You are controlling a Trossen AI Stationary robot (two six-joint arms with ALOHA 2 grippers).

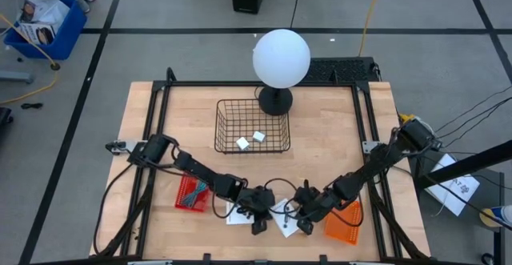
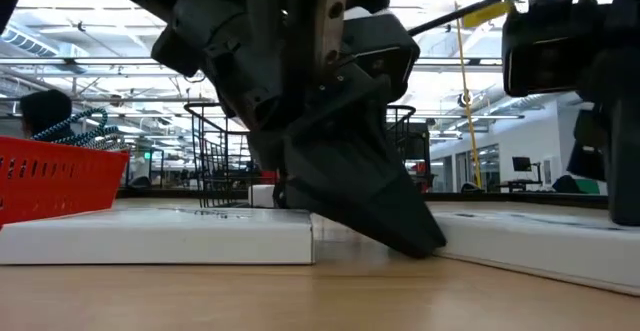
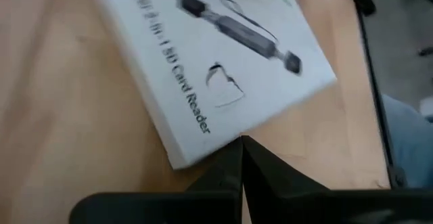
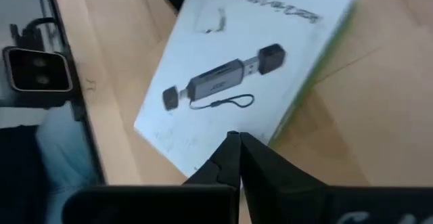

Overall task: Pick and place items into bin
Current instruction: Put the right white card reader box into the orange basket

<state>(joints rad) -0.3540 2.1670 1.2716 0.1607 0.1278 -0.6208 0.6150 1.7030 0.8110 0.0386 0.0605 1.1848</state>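
Two flat white card-reader boxes lie flat on the table near its near edge, one (image 1: pixel 238 214) left of the other (image 1: pixel 286 219). My left gripper (image 1: pixel 260 219) is shut between them, its tips (image 3: pixel 242 141) at the right box's (image 3: pixel 216 61) edge. My right gripper (image 1: pixel 305 223) is shut, its tips (image 4: pixel 234 137) over the opposite edge of that same box (image 4: pixel 237 82). Two tiny white blocks (image 1: pixel 242 143) (image 1: pixel 259 137) lie in the wire bin (image 1: pixel 252 125). A teal coiled cord lies in a red tray. The grey metal tool is out of view. My left gripper's shut fingertips (image 2: pixel 425 243) slant down from the table's left and meet the table right at the right box's side edge (image 3: pixel 203 155). The box lies flat on the table. My right gripper's shut tips hang at the box's opposite edge (image 4: pixel 203 158); I cannot tell whether they touch it.
A red tray (image 1: pixel 181 201) sits left of the boxes and an orange tray (image 1: pixel 346 223) right of them. A lamp with a white globe (image 1: pixel 281 58) stands behind the bin. Bare wood lies between the bin and the boxes.
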